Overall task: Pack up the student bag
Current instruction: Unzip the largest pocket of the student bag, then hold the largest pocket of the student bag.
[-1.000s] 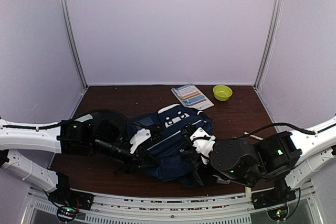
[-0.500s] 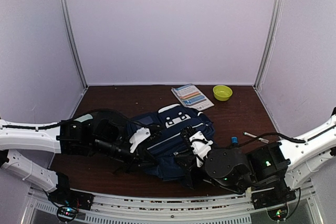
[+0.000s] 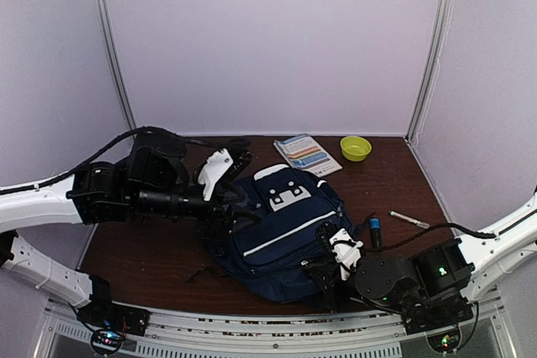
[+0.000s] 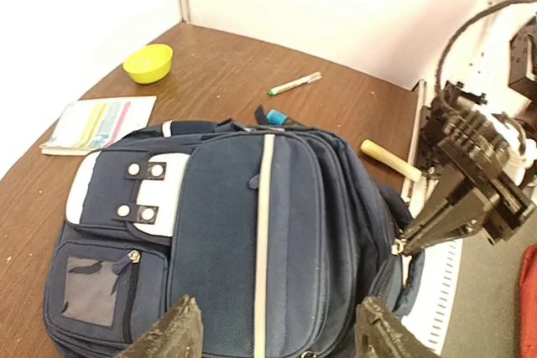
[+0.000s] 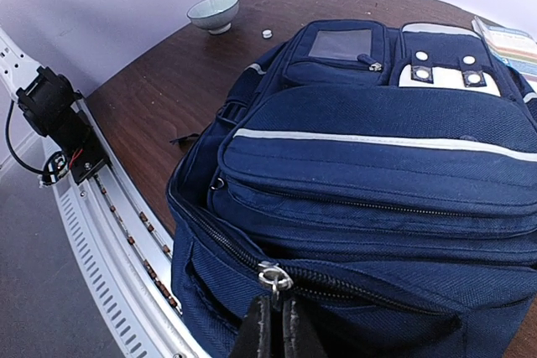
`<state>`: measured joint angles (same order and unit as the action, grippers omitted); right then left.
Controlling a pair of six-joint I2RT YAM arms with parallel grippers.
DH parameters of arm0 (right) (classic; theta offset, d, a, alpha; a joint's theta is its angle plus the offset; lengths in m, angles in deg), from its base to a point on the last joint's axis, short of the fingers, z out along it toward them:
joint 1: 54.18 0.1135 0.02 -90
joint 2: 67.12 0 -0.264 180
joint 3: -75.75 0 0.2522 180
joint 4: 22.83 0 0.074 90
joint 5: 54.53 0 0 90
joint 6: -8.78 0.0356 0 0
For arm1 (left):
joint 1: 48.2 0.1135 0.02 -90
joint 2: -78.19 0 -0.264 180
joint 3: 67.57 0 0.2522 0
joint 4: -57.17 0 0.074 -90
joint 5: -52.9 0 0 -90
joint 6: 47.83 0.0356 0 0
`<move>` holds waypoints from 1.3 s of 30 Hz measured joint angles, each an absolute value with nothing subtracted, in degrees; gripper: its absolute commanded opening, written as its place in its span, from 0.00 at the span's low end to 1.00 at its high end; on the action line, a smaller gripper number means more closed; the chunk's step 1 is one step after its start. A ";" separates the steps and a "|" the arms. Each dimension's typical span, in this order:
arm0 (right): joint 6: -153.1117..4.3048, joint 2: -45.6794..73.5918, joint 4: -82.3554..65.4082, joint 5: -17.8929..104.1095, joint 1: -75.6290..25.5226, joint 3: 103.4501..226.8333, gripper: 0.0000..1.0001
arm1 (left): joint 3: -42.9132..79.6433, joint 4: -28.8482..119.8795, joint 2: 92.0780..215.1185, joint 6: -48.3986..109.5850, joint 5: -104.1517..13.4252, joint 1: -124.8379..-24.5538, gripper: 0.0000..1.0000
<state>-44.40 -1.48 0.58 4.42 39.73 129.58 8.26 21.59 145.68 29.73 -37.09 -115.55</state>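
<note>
Step, my read: zip work on the main compartment, likely opening it, since the booklet, pen and marker lie outside. The student bag lies flat mid-table, front panel up. Booklet sits at its 12 o'clock, pen and marker at 3.

Right gripper: fingers pressed together, pinching the zipper pull at the bag's 6 o'clock edge.

Left gripper: fingers spread, holding nothing, hovering off the bag's 10 o'clock corner.

Next: left needs to pin the fabric while right drags the pull along the track. Can't tell how much of the zip is open.
</note>
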 measured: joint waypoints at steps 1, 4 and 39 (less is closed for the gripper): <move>-44.33 -1.48 0.23 4.75 39.73 129.25 0.00 | 8.59 21.33 146.00 29.83 -37.03 -115.35 0.60; -44.31 -1.43 -1.36 5.36 39.73 128.49 0.00 | 9.66 19.31 148.74 31.21 -37.18 -114.30 0.60; -14.76 -8.10 -2.94 5.21 39.97 114.89 0.00 | 2.16 27.29 170.29 44.92 -22.84 -125.34 0.61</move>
<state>-14.76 -8.10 -2.94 5.21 39.97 114.89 2.16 27.29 170.29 44.92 -22.84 -125.34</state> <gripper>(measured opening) 0.042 0.606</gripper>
